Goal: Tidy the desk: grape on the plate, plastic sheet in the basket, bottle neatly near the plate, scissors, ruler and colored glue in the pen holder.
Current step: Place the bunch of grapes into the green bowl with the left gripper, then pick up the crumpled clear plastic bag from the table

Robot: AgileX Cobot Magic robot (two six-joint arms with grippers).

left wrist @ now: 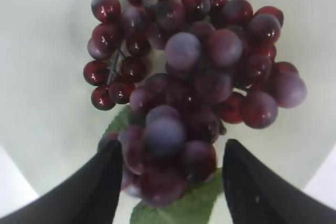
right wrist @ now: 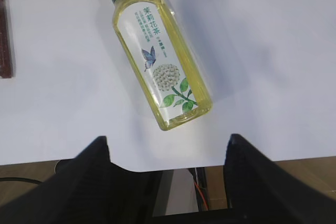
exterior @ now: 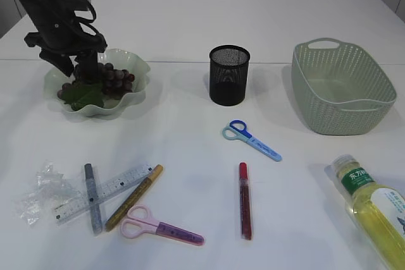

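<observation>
White desk (exterior: 190,175), white wall cabinets behind

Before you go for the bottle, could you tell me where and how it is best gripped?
Probably across the middle of the bottle, over its label, coming straight down. It lies flat on the table, cap pointing away from the near edge, so the jaws should straddle its flat sides.

Glossy grapes (left wrist: 199,77), black wire-mesh pen holder (exterior: 229,74), woven-look plastic basket (exterior: 342,86), crinkled clear sheet (exterior: 43,191)
</observation>
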